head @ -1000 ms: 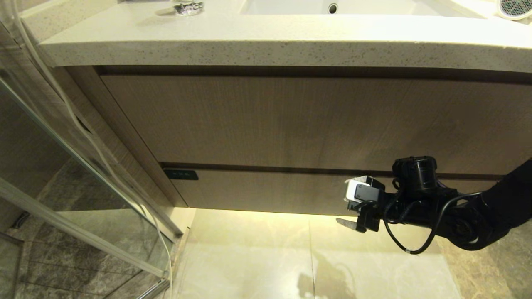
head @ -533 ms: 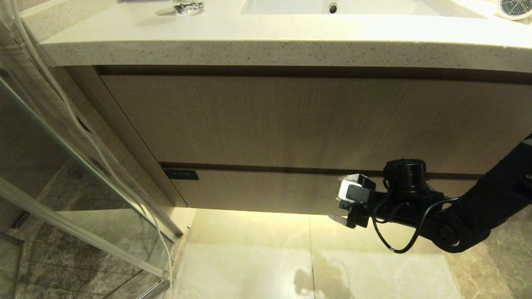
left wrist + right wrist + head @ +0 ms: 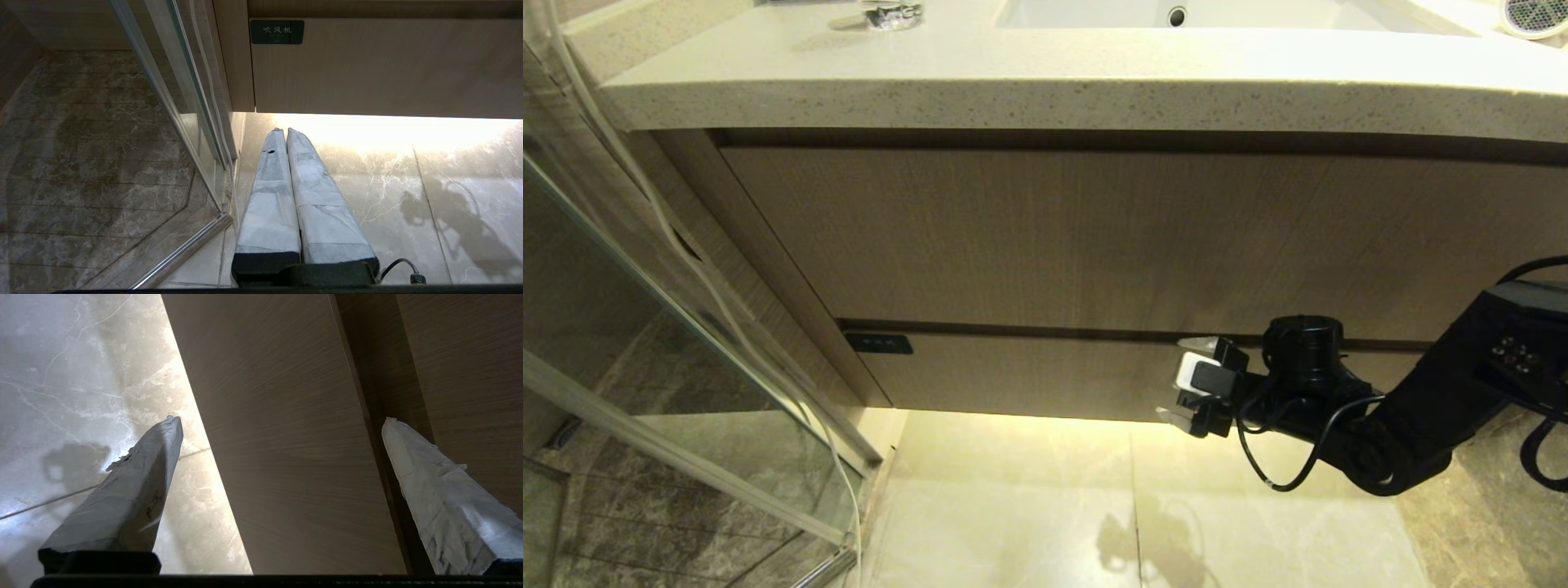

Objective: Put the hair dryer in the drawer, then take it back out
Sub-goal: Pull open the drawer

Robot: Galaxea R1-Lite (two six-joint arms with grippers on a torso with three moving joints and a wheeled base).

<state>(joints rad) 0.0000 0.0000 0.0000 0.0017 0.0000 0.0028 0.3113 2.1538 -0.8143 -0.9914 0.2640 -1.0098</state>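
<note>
Progress was at its very start: the drawer (image 3: 1094,371) sat fully shut, nothing yet stowed. Just ahead of the right gripper (image 3: 1186,381) was the drawer front, its fingers spread wide, one fingertip at the dark seam above the front, the other below its lower edge. Far up and behind it, the hair dryer (image 3: 1535,16) lay on the countertop (image 3: 1045,77). Opening, placing and retrieving all remained. The left gripper (image 3: 284,134) hung idle, fingers pressed together.
</note>
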